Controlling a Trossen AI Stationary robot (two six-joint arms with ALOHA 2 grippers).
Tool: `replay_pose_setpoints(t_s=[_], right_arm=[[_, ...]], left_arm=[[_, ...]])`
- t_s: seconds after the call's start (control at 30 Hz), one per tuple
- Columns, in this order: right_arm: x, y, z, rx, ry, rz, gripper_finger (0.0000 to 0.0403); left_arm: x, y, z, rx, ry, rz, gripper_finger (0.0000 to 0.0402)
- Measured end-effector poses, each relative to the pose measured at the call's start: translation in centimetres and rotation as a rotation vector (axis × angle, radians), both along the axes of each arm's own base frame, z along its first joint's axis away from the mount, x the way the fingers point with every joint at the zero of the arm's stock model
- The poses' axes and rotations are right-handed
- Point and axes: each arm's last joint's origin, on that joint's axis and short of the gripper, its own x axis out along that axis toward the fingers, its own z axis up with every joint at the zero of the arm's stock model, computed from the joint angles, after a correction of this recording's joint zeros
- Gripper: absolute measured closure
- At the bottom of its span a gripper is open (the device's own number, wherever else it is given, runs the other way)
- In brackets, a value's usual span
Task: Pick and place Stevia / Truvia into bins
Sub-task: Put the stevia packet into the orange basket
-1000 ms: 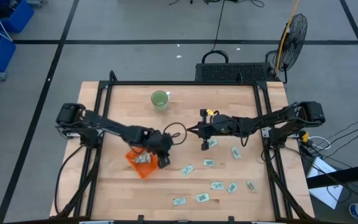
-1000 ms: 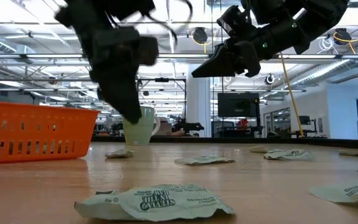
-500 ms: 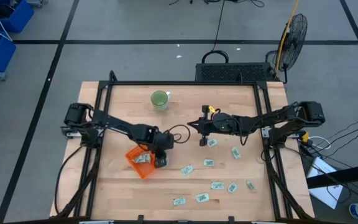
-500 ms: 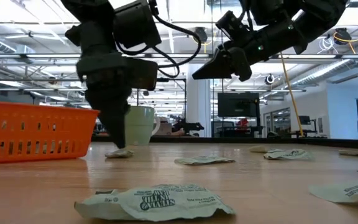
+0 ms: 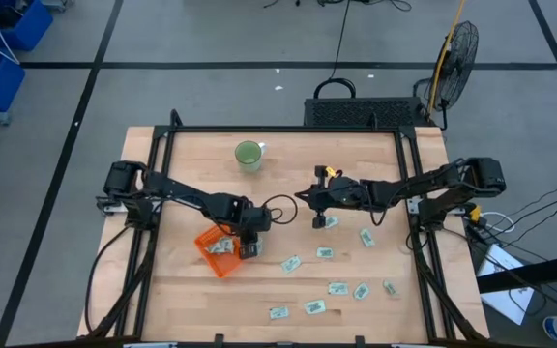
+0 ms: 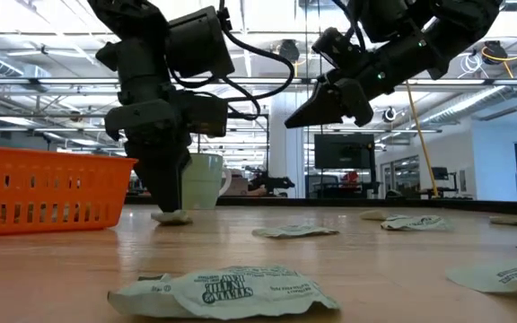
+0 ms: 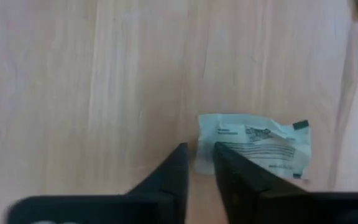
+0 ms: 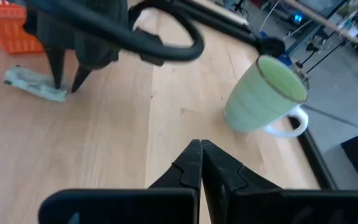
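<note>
green cup (image 5: 249, 155), wooden table (image 5: 191, 174), fan (image 5: 455, 50)

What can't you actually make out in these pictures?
- Whether the left gripper already pinches the sachet: left wrist view, the fingers cover its edge.
- What lies in the orange tray: low view, its wall hides it; high view, the left arm overlaps it.
- The sachets' print: high view, too small.

Green-white sachets (image 5: 337, 288) scattered flat, some in orange tray (image 5: 208, 259)
</note>
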Motion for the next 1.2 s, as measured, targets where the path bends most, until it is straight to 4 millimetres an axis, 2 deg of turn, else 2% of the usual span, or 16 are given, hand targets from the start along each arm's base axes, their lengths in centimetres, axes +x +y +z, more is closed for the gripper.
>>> replay_pose_setpoints(t_s=[0.1,0.23,0.33,0.47,0.53,0.6,0.77,0.87,1.0,1.1,1.2], right_arm=[[-0.1,0.0,-0.2,0.026,0.017,-0.012,0.0403],[-0.2,0.0,-0.3,0.050,0.026,-0.024,0.0403],[-0.2,0.0,-0.4,0.057,0.029,-0.027,0.0403],[-0.3,0.0,-0.6,0.059,0.050,-0.026,0.0403],[-0.3,0.0,-0.6,0.059,0.053,-0.026,0.0403],[-0.3,0.0,-0.6,0.059,0.055,-0.026,0.0403],[-0.4,0.0,-0.7,0.060,0.066,-0.026,0.0403],[-0.4,0.0,-0.7,0.076,0.060,-0.035,0.0403],[-0.3,0.1,-0.6,0.128,0.033,-0.060,0.0403],[-0.3,0.1,-0.5,0.165,0.016,-0.080,0.0403],[-0.2,0.1,-0.5,0.165,0.009,-0.079,0.0403]], left_arm=[[0.0,-0.1,0.2,-0.003,-0.012,-0.008,0.0389],[-0.4,-0.2,1.7,-0.012,-0.040,-0.043,0.0392],[-0.4,-0.6,4.9,0.009,-0.104,-0.031,0.0397],[-1.8,-1.8,9.6,0.056,-0.115,0.048,0.0398],[-3.2,-2.9,11.7,0.078,-0.102,0.091,0.0398],[-4.9,-4.0,12.7,0.065,-0.050,0.178,0.0397],[-7.5,-6.5,11.2,0.010,0.075,0.451,0.0397],[-8.1,-7.4,9.4,0.031,0.102,0.434,0.0380],[-8.3,-7.6,7.2,0.056,0.142,0.413,0.0353],[-8.1,-7.5,6.4,0.081,0.169,0.406,0.0332],[-7.9,-7.1,6.6,0.104,0.150,0.360,0.0317]])
